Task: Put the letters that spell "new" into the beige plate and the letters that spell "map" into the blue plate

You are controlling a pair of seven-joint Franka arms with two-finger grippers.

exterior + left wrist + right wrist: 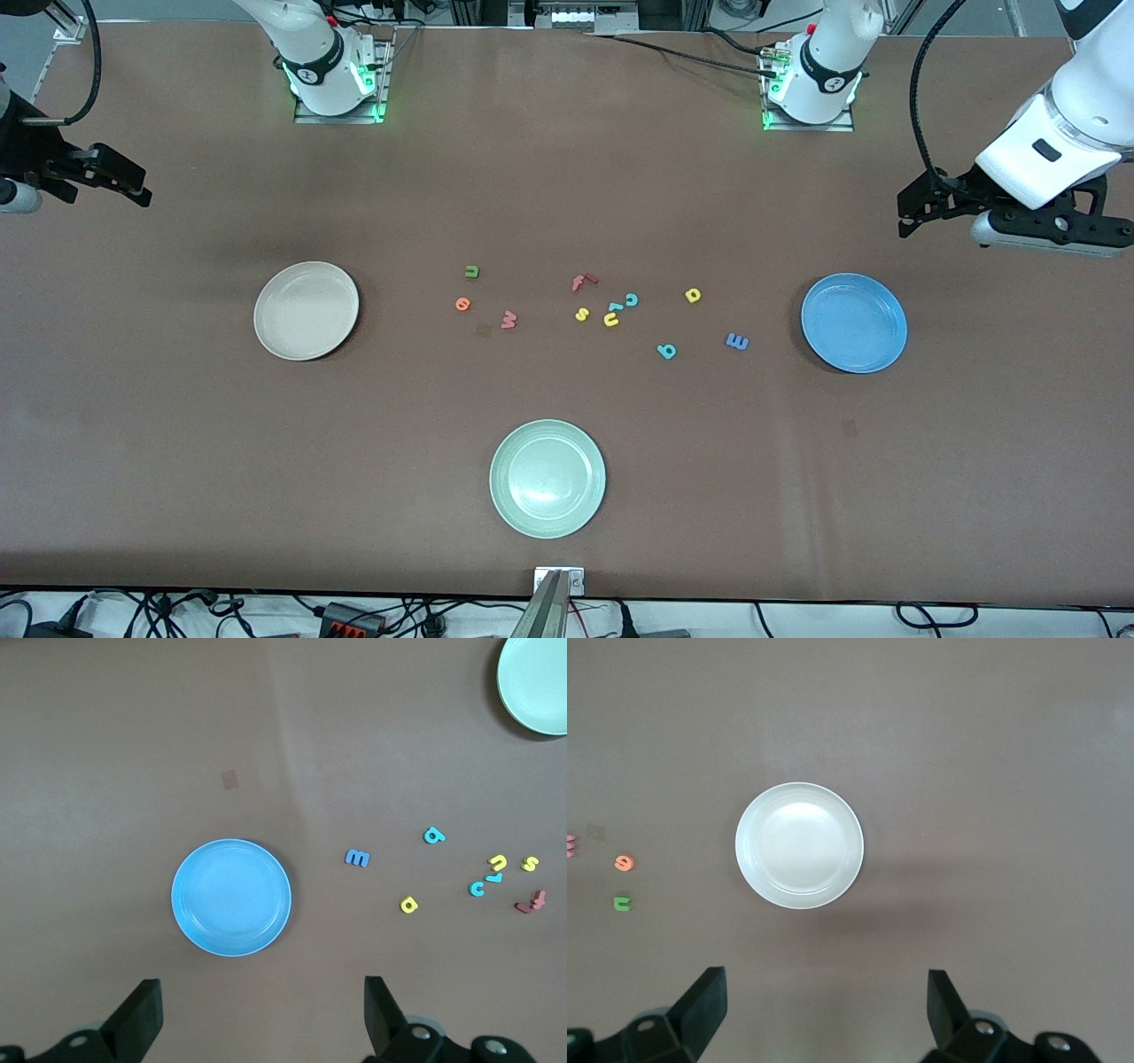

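The beige plate [306, 310] [799, 845] lies toward the right arm's end and holds nothing. Beside it toward the table's middle lie the green n [471, 271] [623, 903], orange e [462, 304] [625, 863] and pinkish w [508, 319]. The blue plate [854, 322] [231, 897] is bare at the left arm's end. Near it lie the blue m [736, 341] [357, 858], teal a [666, 351] [433, 835] and yellow p [693, 295] [408, 904]. My left gripper [905, 213] [263, 1001] hangs open over bare table by the blue plate. My right gripper [133, 184] [826, 992] hangs open over bare table by the beige plate.
A pale green plate [547, 478] sits nearer the front camera, mid-table. Between the two letter groups lie a red f [583, 282], a yellow s [581, 314], a yellow u [611, 319] and a teal c [632, 299], close together.
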